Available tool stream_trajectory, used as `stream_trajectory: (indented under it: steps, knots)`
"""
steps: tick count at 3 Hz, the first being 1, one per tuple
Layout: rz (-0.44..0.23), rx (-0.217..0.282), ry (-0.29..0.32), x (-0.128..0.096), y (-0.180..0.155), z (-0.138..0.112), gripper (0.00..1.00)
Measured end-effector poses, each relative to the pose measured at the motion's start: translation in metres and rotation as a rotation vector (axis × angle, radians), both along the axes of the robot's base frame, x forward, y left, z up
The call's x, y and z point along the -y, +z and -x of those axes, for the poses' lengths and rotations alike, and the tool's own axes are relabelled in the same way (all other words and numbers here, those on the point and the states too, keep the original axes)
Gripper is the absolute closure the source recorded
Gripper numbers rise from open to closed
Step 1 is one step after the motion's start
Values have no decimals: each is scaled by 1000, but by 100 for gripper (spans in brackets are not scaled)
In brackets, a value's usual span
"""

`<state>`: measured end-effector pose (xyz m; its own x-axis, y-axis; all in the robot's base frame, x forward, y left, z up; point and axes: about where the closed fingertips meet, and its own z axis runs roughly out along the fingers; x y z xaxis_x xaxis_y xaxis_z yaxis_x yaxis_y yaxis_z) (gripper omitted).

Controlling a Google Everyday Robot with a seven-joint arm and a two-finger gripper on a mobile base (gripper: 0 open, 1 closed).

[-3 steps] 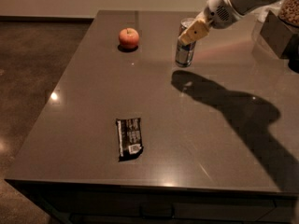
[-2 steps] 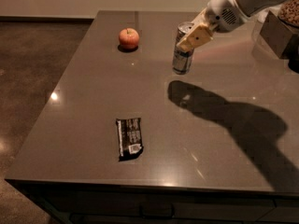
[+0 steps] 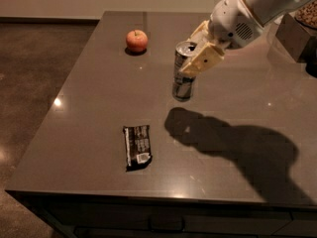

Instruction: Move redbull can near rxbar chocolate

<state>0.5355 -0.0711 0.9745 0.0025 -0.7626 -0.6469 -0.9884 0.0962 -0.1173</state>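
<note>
- Dim, warm indoor light; glossy dark table.
- Light falls from above: gripper clamped on the top of the redbull can, both lit pale.
- Big dark arm shadow on the table below-right of the can.
- Small glare spot far left of the can.
- Apple up-left of the can, with a short shadow under it.

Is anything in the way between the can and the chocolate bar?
No. The gripper holds the redbull can; nothing visible stands between it and the rxbar chocolate. The apple sits farther back, off that path.
</note>
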Motion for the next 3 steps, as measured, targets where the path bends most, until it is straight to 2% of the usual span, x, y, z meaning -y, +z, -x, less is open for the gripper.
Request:
stream_trajectory:
  steps: [1,3]
  knots:
    - [18,-10,103,-10,-6,26,100]
    - [20,-20,241,-23,-22,56,100]
